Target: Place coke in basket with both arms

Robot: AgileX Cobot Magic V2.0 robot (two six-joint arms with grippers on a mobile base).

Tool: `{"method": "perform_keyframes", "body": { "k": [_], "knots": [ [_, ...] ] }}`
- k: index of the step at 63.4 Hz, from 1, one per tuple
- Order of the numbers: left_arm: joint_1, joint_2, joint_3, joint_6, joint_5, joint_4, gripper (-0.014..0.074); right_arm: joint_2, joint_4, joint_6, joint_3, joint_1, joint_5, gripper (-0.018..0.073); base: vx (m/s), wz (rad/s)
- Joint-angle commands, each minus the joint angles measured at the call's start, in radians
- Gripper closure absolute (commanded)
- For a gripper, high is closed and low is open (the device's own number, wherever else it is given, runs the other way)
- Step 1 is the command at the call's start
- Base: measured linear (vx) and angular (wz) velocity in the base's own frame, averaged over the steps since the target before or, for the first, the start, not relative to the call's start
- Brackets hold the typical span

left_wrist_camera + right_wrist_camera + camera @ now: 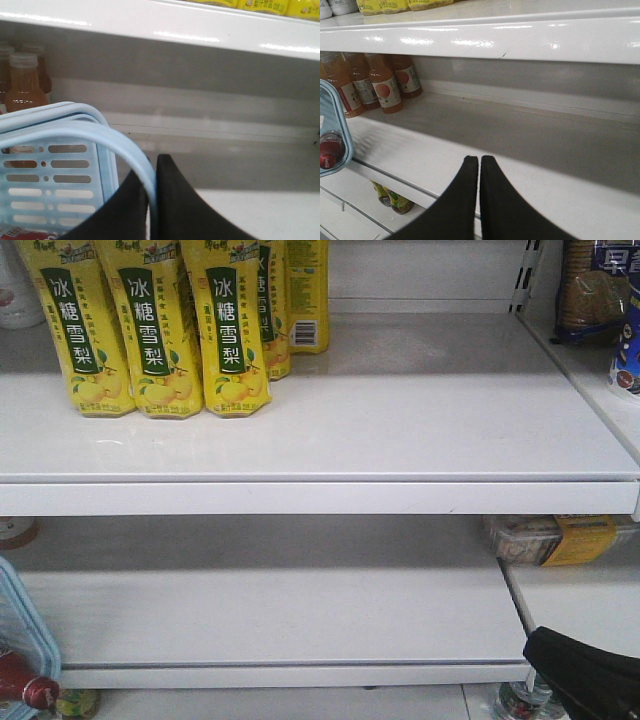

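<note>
Left gripper (152, 200) jaws clamped on the basket (55, 170) handle bar (100, 137). Right gripper (479, 167) jaws pressed together, empty. Coke (329, 150) lies inside basket at nine o'clock.

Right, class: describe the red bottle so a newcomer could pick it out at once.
Start at the white shelf, then go to its left end, where the pale blue basket hangs in front. Inside it lies the coke, red-bodied and red-capped, unlike the upright orange-drink bottles standing behind on the shelf.
</note>
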Motion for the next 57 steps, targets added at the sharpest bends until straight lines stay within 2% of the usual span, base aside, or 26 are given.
{"method": "perform_keyframes", "body": {
  "k": [1,20,33,57],
  "knots": [
    [-0.001,-0.021,-0.003,-0.021,-0.169,0.023,0.0603,0.004,-0.042,-0.005,-0.028,-0.007,0.016,0.0564,0.0,0.0],
    [-0.001,-0.021,-0.003,-0.034,-0.195,0.026,0.0603,0.004,-0.042,-0.005,-0.028,-0.007,0.016,0.0564,0.0,0.0],
    [0.002,-0.021,-0.003,-0.032,-0.198,0.085,0.0603,0.004,-0.042,-0.005,-0.028,-0.007,0.016,0.0564,0.0,0.0],
    [0.002,-0.021,-0.003,-0.034,-0.245,0.086,0.0603,0.004,-0.042,-0.005,-0.028,-0.007,0.016,0.0564,0.0,0.0]
  ]
}}
